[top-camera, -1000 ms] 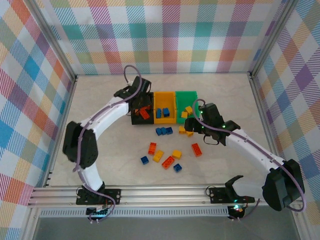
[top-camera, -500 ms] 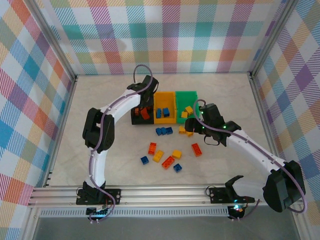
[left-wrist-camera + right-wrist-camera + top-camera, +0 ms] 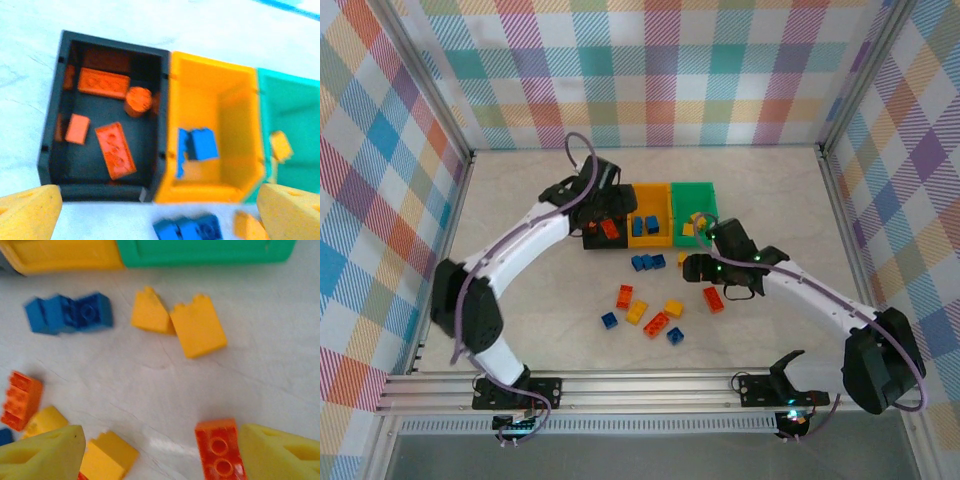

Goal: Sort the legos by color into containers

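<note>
Three joined containers stand in a row: black [image 3: 590, 240], yellow-orange [image 3: 649, 240] and green [image 3: 692, 192]. My left gripper [image 3: 607, 206] hovers over the black bin [image 3: 52, 125], open, with nothing between its fingers [image 3: 30, 212]. Several orange-red legos [image 3: 115, 150] lie in that bin. Blue ones [image 3: 202, 144] lie in the yellow-orange bin [image 3: 215, 80], and yellow ones [image 3: 281, 145] in the green bin [image 3: 300, 100]. My right gripper [image 3: 706, 270] is open low over the table [image 3: 162, 460]. An orange-red brick [image 3: 220, 447] lies just inside its right finger [image 3: 280, 452].
Loose legos dot the table in front of the bins: a row of three blue ones [image 3: 647, 262], two yellow bricks [image 3: 198, 326], and a scatter of orange-red, yellow and blue ones [image 3: 657, 323]. Metal frame rails [image 3: 640, 385] and plaid walls bound the table.
My left gripper has gone from shut to wide open above the black bin. My right gripper has shifted a little left and nearer, staying open.
</note>
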`<state>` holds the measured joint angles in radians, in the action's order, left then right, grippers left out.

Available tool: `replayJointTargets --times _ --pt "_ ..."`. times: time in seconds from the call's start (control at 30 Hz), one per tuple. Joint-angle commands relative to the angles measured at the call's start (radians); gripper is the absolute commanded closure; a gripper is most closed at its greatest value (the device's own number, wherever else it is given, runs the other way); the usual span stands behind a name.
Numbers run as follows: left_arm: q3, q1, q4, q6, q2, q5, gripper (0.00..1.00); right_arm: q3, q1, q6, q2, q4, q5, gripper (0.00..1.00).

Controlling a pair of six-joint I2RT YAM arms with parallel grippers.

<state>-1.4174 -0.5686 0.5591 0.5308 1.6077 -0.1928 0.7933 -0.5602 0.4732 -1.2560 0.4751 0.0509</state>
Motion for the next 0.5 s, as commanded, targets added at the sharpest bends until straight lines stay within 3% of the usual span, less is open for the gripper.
replayJointTargets --times 0.0,0.23,0.47 --pt "0.146 -0.036 -0.07 0.025 -0.106 0.081 0.0 -0.029 0.002 0.02 -0.017 0.054 0.097 0.2" --pt "0.476 -0.041 -0.155 0.112 -0.327 0.129 0.0 -0.022 0.002 0.013 -0.165 0.05 0.069 0.25" --pt "0.612 -0.038 -0.139 0.138 -0.441 0.068 0.0 -0.034 -0.007 0.01 -0.22 0.054 0.033 0.34"
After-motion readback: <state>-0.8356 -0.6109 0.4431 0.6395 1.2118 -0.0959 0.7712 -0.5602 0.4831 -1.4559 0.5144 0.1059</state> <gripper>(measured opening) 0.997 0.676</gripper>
